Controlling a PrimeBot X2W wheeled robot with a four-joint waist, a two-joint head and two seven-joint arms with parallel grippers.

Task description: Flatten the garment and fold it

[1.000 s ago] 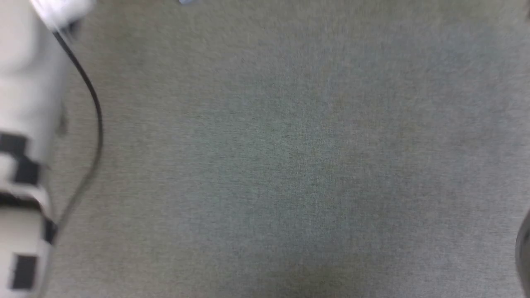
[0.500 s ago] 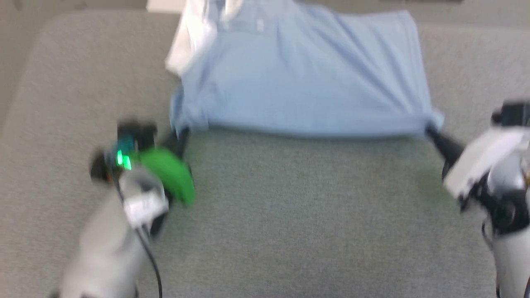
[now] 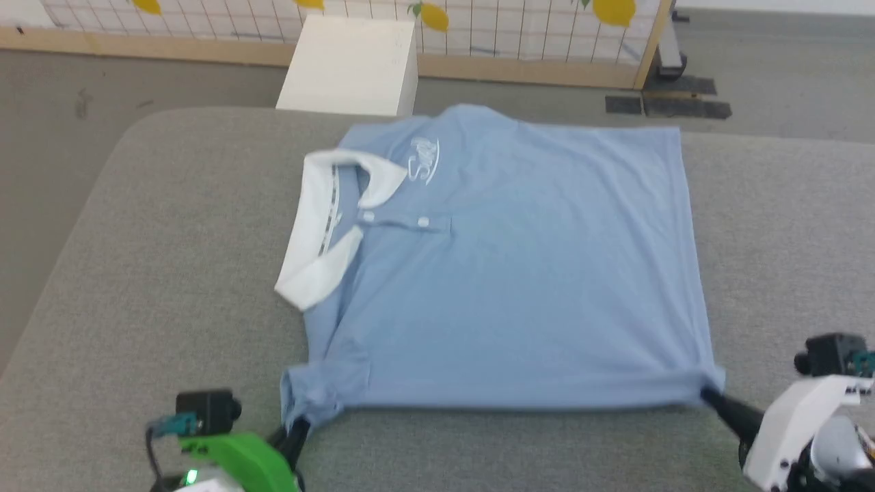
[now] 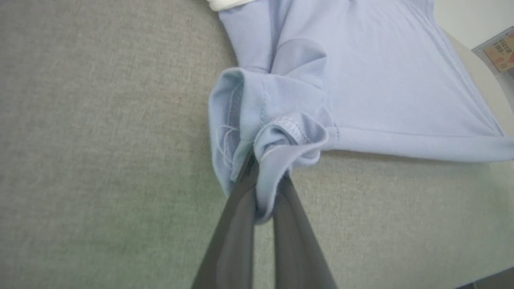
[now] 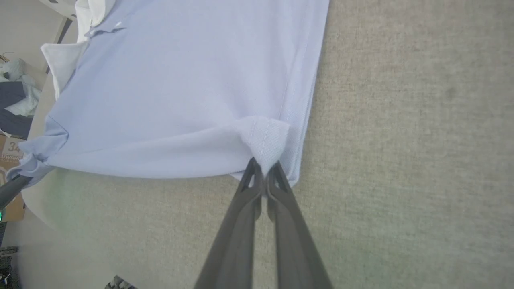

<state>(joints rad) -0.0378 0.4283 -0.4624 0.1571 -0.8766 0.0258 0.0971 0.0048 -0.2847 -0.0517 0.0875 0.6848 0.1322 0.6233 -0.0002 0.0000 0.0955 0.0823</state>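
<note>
The garment [image 3: 519,273], a light blue polo shirt, lies spread front-up on a grey fabric-covered counter [image 3: 137,273], reaching away from both pincers beyond their fingertips. Its near edge runs almost straight from one pincer to the other, with a thin shadow under it.

The left pincer [image 3: 299,427] is clenched on the shirt's near left corner. In the left wrist view the cloth bunches into a crumpled knot at the tips of the left pincer [image 4: 267,176], and a fold hangs down between the two dark fingers. The right pincer [image 3: 707,395] is clenched on the near right corner. In the right wrist view its fingers [image 5: 277,180] meet on a small peak of fabric at the hem.

Beyond the left pincer, farther up that side of the shirt, lies the white collar [image 3: 321,239], folded open. Two white buttons sit just past it toward the middle, and the white cursive logo [image 3: 424,158] is farther off.

Past the counter's far edge, well away from both pincers, a white box [image 3: 348,65] stands on the floor [image 3: 137,75] before a gridded partition [image 3: 519,27] printed with lemons.
</note>
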